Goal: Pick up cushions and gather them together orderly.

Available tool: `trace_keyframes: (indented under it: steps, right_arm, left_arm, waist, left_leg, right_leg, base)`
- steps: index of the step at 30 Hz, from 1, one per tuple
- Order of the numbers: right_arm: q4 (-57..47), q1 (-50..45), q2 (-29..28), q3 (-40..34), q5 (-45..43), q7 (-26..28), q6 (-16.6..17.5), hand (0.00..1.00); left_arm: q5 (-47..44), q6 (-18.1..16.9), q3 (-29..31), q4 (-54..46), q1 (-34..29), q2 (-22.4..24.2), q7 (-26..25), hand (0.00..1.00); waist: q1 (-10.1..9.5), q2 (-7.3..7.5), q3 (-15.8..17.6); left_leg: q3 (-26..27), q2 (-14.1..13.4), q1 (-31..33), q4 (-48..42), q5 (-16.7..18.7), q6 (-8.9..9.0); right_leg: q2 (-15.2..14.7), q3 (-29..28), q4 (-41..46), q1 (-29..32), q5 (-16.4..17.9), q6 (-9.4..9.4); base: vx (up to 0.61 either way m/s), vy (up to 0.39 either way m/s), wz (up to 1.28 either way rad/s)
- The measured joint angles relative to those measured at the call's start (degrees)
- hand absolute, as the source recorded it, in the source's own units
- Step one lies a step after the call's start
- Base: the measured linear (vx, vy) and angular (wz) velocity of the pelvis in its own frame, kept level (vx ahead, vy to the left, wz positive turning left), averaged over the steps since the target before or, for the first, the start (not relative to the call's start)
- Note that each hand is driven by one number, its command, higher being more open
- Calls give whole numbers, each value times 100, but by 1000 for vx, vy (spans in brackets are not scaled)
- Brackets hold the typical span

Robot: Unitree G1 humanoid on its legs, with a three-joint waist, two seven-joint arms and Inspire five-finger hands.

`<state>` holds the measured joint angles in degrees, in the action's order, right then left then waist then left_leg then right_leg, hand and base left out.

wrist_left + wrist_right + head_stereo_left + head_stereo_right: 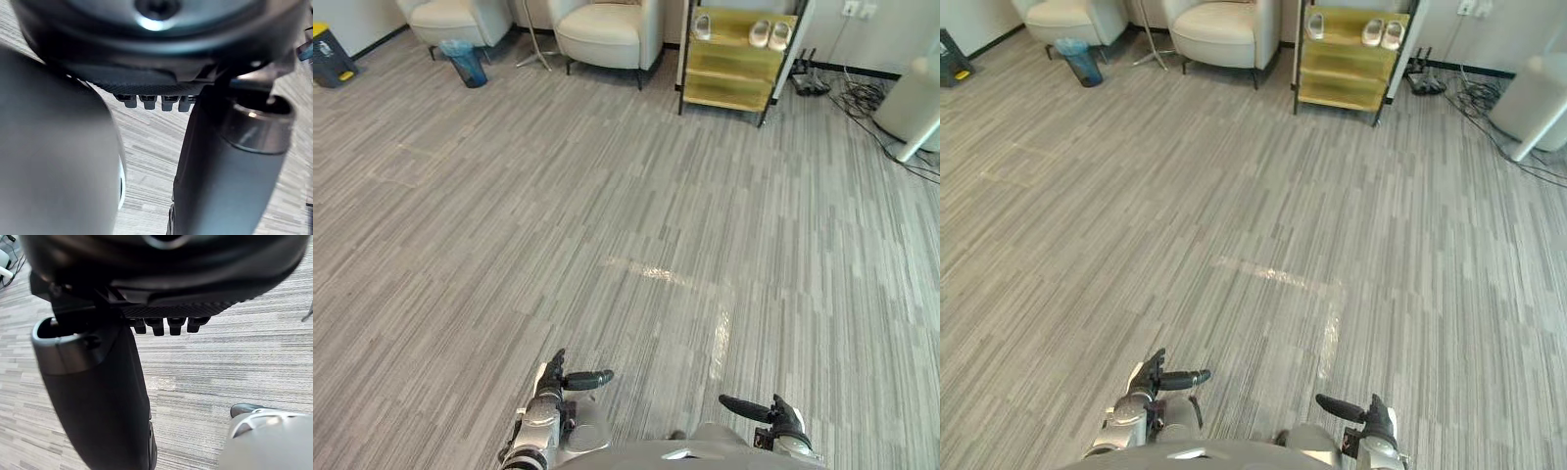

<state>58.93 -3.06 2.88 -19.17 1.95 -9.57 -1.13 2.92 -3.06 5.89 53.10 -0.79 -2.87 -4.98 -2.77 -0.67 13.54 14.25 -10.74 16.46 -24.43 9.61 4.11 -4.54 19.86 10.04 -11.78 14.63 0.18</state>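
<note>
— Which way do the cushions lie from us?
— Far ahead and to the left. The only ones we make out are the cream seat cushions (pixel 597 24) of two armchairs (pixel 644 34) across the open floor (pixel 636 215) (whether they lift off, we cannot tell) and the edge of a loose tan one on the right-hand armchair.
— Which arm is nearer?
— The left robot hand (pixel 551 380), we judge, by a little. It and the right robot hand (pixel 781 416) hang low beside us, fingers relaxed and spread, thumbs out, holding nothing.

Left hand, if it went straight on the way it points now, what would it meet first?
Likely the grey floor: the left hand aims its straight fingers down at it, nothing between; depth unclear.
</note>
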Motion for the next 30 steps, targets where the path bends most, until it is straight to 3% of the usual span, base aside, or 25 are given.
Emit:
trace_keyframes:
  steps: [1, 2, 3, 5, 8, 9, 10, 11, 12, 13, 15, 16, 17, 18, 19, 22, 24, 25, 26, 27, 28, 30]
  right_arm:
    - [47, 13, 9, 7, -44, 1, 2, 100]
    - [102, 61, -77, 27, -91, -4, 1, 100]
    - [105, 84, -152, 88, -115, 2, -4, 100]
    - [212, 167, -316, 139, -111, 19, 1, 100]
    - [267, 167, -310, 141, -94, 30, 8, 100]
    - [266, 174, -291, 152, -87, 36, 23, 100]
    - [258, 181, -270, 214, -103, 60, 16, 100]
    - [259, 227, -255, 226, -104, 73, 9, 100]
    - [257, 233, -245, 238, -93, 86, 19, 100]
    - [237, 246, -232, 248, -96, 103, 27, 100]
    - [195, 252, -195, 301, -92, 107, 44, 100]
    - [177, 259, -187, 300, -93, 108, 56, 100]
    - [152, 335, -157, 301, -94, 114, 66, 100]
    - [155, 357, -135, 325, -88, 112, 60, 100]
    - [156, 348, -123, 342, -106, 115, 49, 100]
    - [221, 403, 188, 314, -72, 97, 71, 100]
    - [275, 335, 182, 116, -73, 71, 29, 100]
    - [244, 203, 156, -5, -108, 80, 16, 100]
    - [249, 53, 101, -47, -99, 79, 6, 100]
    - [238, 0, 98, -36, -97, 77, 6, 100]
    - [137, -187, 95, 10, -100, 72, 0, 100]
    - [66, -327, 112, 2, -101, 47, -10, 100]
  left_arm:
    - [-16, -1, -23, 9, -7, 8, 11, 100]
    - [-11, -2, -31, 55, 12, -24, -6, 100]
    - [-6, 2, -74, 76, 37, -95, -12, 100]
    - [-70, 18, -89, 164, 137, -252, 23, 100]
    - [-54, 31, -105, 258, 130, -242, 27, 100]
    - [-54, 42, -113, 337, 104, -249, 34, 100]
    - [-59, 68, -132, 415, 89, -272, 35, 100]
    - [-61, 117, -220, 466, 92, -310, 32, 100]
    - [-57, 131, -303, 484, 86, -330, 31, 100]
    - [-57, 131, -437, 578, 100, -400, 33, 100]
    - [-61, 130, -492, 599, 80, -430, 23, 100]
    - [-62, 130, -490, 606, 81, -429, 21, 100]
    - [-63, 131, -482, 630, 55, -434, 20, 100]
    - [-63, 131, -481, 646, 44, -455, 23, 100]
    - [-62, 126, -485, 670, 43, -474, 26, 100]
    - [-35, 94, -480, 726, 71, -234, 42, 100]
    - [5, 109, -482, 770, 78, -114, 44, 100]
    - [29, 113, -478, 781, 111, -101, 69, 100]
    - [176, 117, -449, 768, 140, -97, 104, 100]
    - [198, 117, -438, 751, 138, -96, 114, 100]
    - [218, 116, -331, 631, 109, -110, 146, 100]
    - [216, 96, -244, 485, 38, -45, 119, 100]
  waist:
    - [-40, 6, -5]
    - [-104, 91, -18]
    - [-70, 219, -53]
    - [-50, 383, -62]
    - [-57, 356, -164]
    - [-47, 333, -186]
    - [-22, 357, -199]
    - [44, 408, -188]
    - [59, 400, -182]
    - [67, 406, -189]
    - [72, 343, -179]
    - [74, 321, -174]
    - [106, 282, -180]
    - [129, 317, -192]
    - [159, 353, -197]
    - [143, -8, -180]
    - [194, -41, -197]
    - [198, -33, -193]
    - [215, 4, -178]
    - [218, 8, -177]
    - [219, 2, -175]
    - [174, -92, -218]
  left_leg:
    - [-240, 297, -83, 931, -918, 25]
    - [-264, 466, -342, 1250, -1410, -162]
    - [-252, 547, -359, 1308, -1405, -187]
    - [-240, 555, -221, 733, -1013, -319]
    - [-50, 463, -389, 17, -365, -421]
    - [65, 458, -629, 64, -156, -389]
    - [131, 514, -958, 326, 4, -365]
    - [197, 605, -1252, 535, 87, -423]
    - [226, 640, -1393, 625, 103, -414]
    - [245, 634, -1762, 866, 141, -387]
    - [244, 495, -2118, 1135, 102, -310]
    - [244, 451, -2179, 1192, 94, -296]
    - [241, 315, -2314, 1280, 86, -274]
    - [231, 288, -2392, 1314, 93, -179]
    - [195, 309, -2452, 1316, 127, -54]
    - [68, 121, -2519, 1529, 67, 39]
    - [37, 96, -2582, 1486, -19, 72]
    - [-62, 39, -2548, 1247, -14, 88]
    - [-149, -149, -2236, 297, 53, 190]
    - [-183, -212, -2082, -44, 67, 203]
    - [-259, -552, -1489, -1395, 68, 174]
    - [-227, -758, -1186, -1939, 262, 127]
  right_leg:
    - [-41, -92, -96, -146, 63, 143]
    - [-109, -263, -221, -264, 76, 201]
    - [-186, -307, -270, -252, -4, 252]
    - [-302, -543, -197, -302, -225, 431]
    - [-401, -994, 747, -186, -294, 492]
    - [-519, -1092, 1584, 115, -342, 577]
    - [-787, -1011, 2669, 537, -586, 905]
    - [-1133, -827, 3629, 948, -904, 974]
    - [-1278, -682, 3989, 1128, -759, 808]
    - [-1424, -226, 4250, 1404, -171, 465]
    - [-1238, 285, 3774, 1815, 213, 206]
    - [-1150, 340, 3533, 1944, 236, 175]
    - [-824, 304, 2520, 2338, 161, 192]
    - [-643, 161, 1625, 2429, -216, 254]
    - [-544, 57, 1387, 2392, -901, 18]
    - [-205, 76, 1327, 2215, -802, -229]
    - [-193, 154, 1373, 2074, -566, -236]
    - [-181, 232, 1347, 1931, -417, -228]
    - [-143, 368, 1184, 1650, -322, -231]
    - [-122, 396, 1139, 1565, -302, -222]
    - [10, 511, 979, 1293, -250, -230]
    - [137, 549, 821, 1035, -237, -229]
  base:
    - [475, 169, -34]
    - [485, 156, -27]
    - [535, 121, -10]
    - [426, 103, 9]
    - [284, 95, -30]
    - [324, 112, -44]
    - [391, 121, -45]
    - [398, 63, -30]
    - [337, 4, -22]
    - [333, -23, -9]
    - [316, -112, 3]
    - [373, -205, 11]
    - [311, -200, 16]
    - [324, -234, 25]
    - [273, -200, 25]
    - [320, -249, -5]
    - [160, -147, 17]
    - [181, -208, 52]
    - [170, -209, 47]
    - [116, -144, 48]
    - [131, -135, 22]
    - [149, -56, 4]
